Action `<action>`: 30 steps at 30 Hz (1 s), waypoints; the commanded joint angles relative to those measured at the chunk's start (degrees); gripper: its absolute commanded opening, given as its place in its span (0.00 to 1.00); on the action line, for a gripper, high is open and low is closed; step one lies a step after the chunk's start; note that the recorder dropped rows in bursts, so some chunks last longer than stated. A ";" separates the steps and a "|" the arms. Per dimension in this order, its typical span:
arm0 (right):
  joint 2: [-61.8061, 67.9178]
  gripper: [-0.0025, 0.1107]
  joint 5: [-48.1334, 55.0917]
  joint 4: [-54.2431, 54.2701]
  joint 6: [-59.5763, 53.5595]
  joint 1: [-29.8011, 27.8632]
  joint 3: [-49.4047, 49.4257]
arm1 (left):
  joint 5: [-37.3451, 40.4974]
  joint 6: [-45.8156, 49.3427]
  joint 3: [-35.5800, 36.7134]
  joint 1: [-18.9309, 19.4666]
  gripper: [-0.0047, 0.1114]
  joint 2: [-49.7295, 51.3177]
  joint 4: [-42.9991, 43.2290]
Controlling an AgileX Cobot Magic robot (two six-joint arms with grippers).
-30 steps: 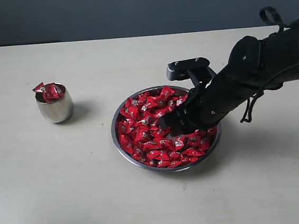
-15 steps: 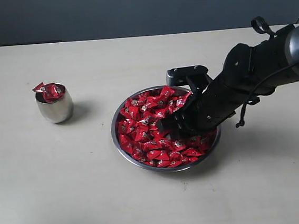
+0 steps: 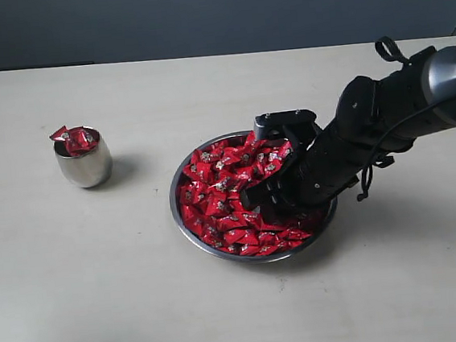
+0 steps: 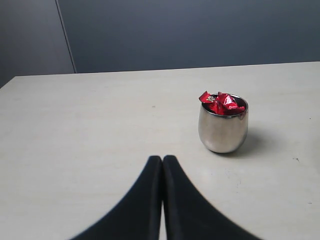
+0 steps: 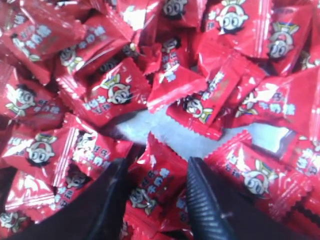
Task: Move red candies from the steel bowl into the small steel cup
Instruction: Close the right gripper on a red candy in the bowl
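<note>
Your right gripper (image 5: 157, 167) sits in the steel bowl (image 3: 175, 212), jaws wide astride 1 red candy (image 5: 151, 184), poised to pinch it.

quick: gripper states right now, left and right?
Left gripper: shut, holding nothing.
Right gripper: open, down among the red candies in the steel bowl, one candy between its fingers.

I see soft, even light; the small steel cup (image 3: 84, 164) drops a faint shadow beside it; up close, the red candies (image 5: 115, 90) look blurry and shiny.
</note>
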 commanded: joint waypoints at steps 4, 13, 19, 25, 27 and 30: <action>0.32 0.37 4.53 0.16 -0.21 -0.04 -1.73 | 0.03 -0.07 0.22 0.03 0.04 -0.26 0.06; 1.45 0.37 7.77 -5.76 -0.06 -0.04 -3.14 | 0.03 -0.07 0.22 0.03 0.04 -0.26 0.06; 1.80 0.37 8.00 -9.59 2.65 -0.04 -3.20 | 0.03 -0.07 0.22 0.03 0.04 -0.26 0.06; 1.80 0.37 6.57 -9.70 2.65 -0.04 -3.20 | 0.03 -0.07 0.22 0.03 0.04 -0.26 0.06; 1.80 0.37 6.00 -9.82 2.65 -0.04 -3.20 | 0.03 -0.07 0.22 0.03 0.04 -0.26 0.06; 1.90 0.37 5.16 -9.82 2.65 -0.04 -3.20 | 0.03 -0.07 0.22 0.03 0.04 -0.26 0.06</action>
